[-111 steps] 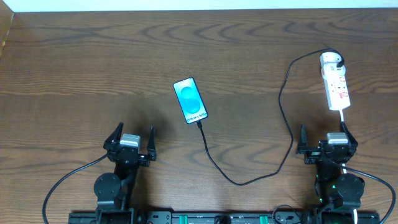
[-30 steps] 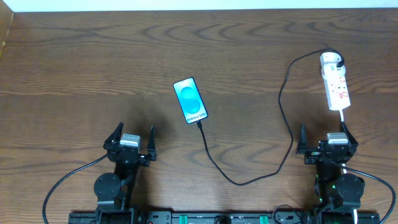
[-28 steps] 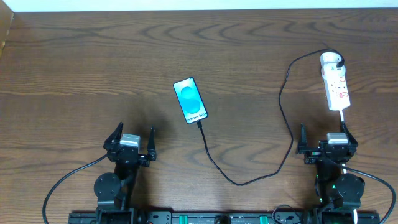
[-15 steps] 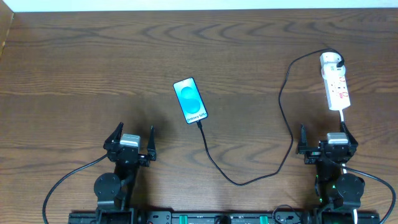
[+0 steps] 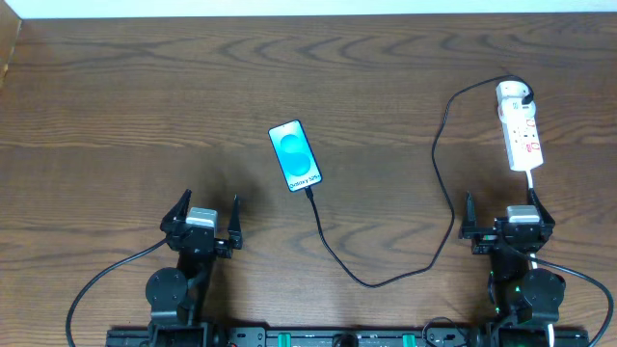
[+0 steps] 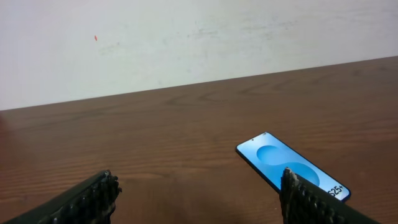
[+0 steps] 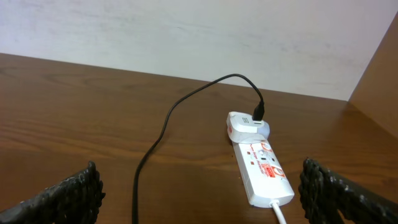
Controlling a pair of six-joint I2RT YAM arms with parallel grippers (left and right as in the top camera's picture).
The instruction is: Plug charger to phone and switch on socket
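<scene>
**Overhead:** fixed high above, facing straight down on the wooden table (image 5: 145,87). Wide and distant, it takes in the tabletop up to its far edge.

**Left wrist:** mounted at the left gripper (image 5: 201,220), low over the tabletop, facing forward to a pale wall (image 6: 186,37). Its own fingertips (image 6: 93,196) sit in the lower corners. It shares the phone (image 6: 292,167) with overhead, seen here near and obliquely, right of centre.

**Right wrist:** mounted at the right gripper (image 5: 503,217), with the same low forward aim. It shares the socket (image 7: 261,165) and the plug end of the charger (image 7: 180,112) with overhead.

**Wrist views together:** tabletop and wall in common.
</scene>
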